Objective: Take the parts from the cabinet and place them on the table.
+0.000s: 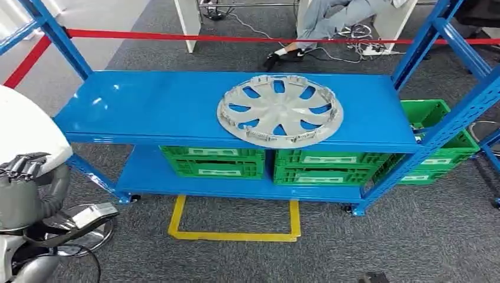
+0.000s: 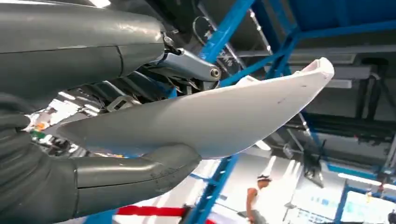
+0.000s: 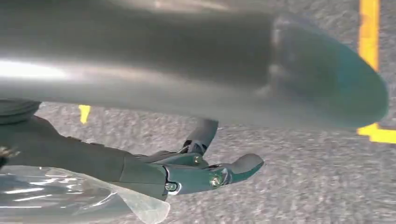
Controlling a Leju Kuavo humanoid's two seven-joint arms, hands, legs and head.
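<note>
- Grey carpet runs under a blue steel rack [image 1: 177, 106], the cabinet of the task, with red barrier tape behind it and a yellow outline taped on the floor in front
- On the rack's upper shelf a silver hubcap [image 1: 280, 110] lies flat, right of the shelf's middle and close to the front edge; being round, it has no long axis to line up with
- Green crates [image 1: 212, 161] stand side by side on the lower shelf, and another sits on the floor past the rack's right post
- In the head view the left hand [image 1: 22, 166] sits low at the left edge, its dark fingers curled against a broad white part [image 1: 26, 127]
- The left wrist view shows that white part [image 2: 210, 116] as a curved panel pinched between the thick thumb below and the fingers [image 2: 187, 65] above, so this hand is occupied
- The right hand [image 3: 205, 172] hangs over the carpet; its fingers [image 3: 243, 165] look loosely extended and touch nothing, though a clear plastic film lies near the wrist
- The hubcap lies forward and to the right of the loaded left hand, well apart from it, so the free right hand is judged the likelier one to reach it
- No worktop can be seen, so the white part probably has to be carried off and set down first
</note>
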